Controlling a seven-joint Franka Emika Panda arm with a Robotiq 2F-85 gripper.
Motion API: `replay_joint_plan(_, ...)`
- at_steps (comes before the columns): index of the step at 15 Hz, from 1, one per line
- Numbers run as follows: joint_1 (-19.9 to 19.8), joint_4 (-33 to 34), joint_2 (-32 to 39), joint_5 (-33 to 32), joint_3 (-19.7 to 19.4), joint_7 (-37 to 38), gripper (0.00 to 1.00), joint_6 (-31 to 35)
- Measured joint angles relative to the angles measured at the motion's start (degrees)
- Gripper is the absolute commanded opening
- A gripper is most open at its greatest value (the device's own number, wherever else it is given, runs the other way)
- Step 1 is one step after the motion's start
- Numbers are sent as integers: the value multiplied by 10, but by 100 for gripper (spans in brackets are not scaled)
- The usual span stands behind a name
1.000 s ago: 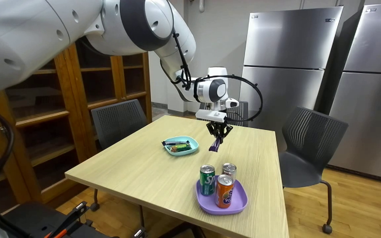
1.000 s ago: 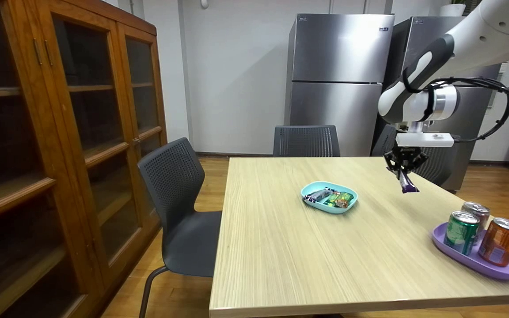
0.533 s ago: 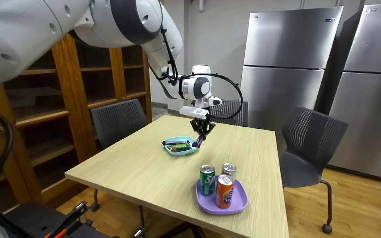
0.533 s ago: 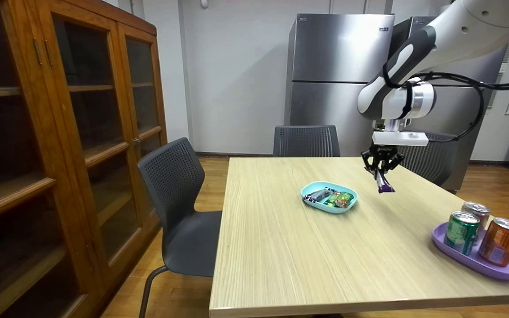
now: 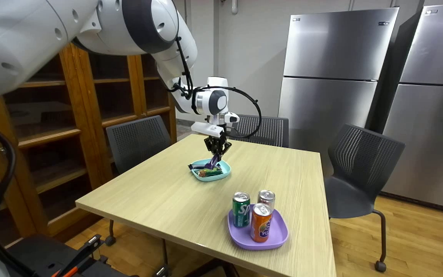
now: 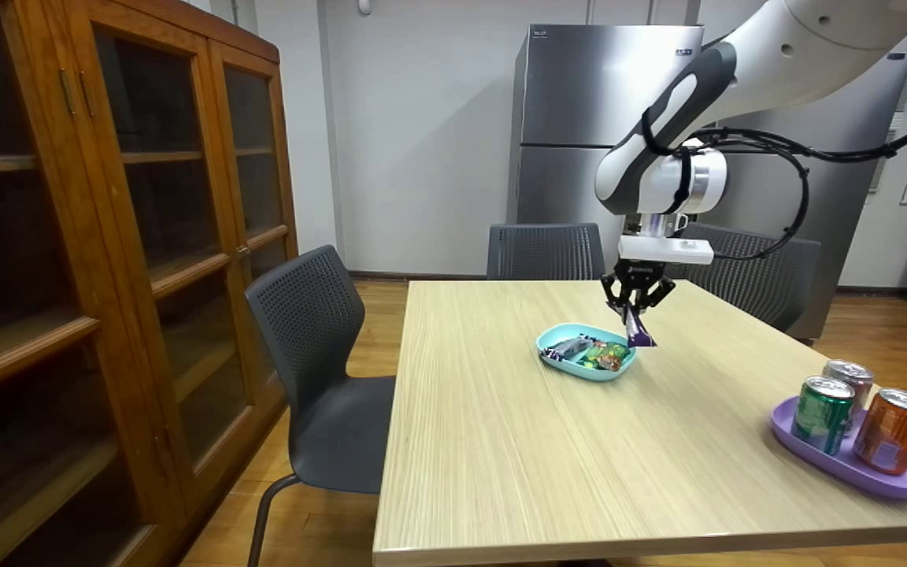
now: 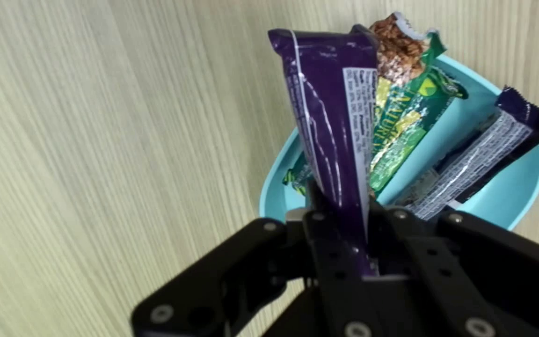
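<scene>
We saw one purple bar (image 7: 330, 117) in the gripper (image 7: 345, 213), which pinched it near one end, so most of it stuck out below on a slant. It was close to one blue tray (image 7: 508, 182). In that tray lay one dark bar (image 7: 473, 161) and green wrapping (image 7: 405, 135) (we couldn't tell if that was one bar or two). Well apart on the table (image 5: 160, 200), one purple tray (image 5: 240, 235) held one green can (image 5: 241, 210), one orange can (image 5: 261, 224) and one silvery can (image 5: 267, 197).
</scene>
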Motion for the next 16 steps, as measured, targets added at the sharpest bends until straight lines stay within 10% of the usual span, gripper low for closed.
replay_joint_plan(16,33,80,64,47,6,137,4,-1)
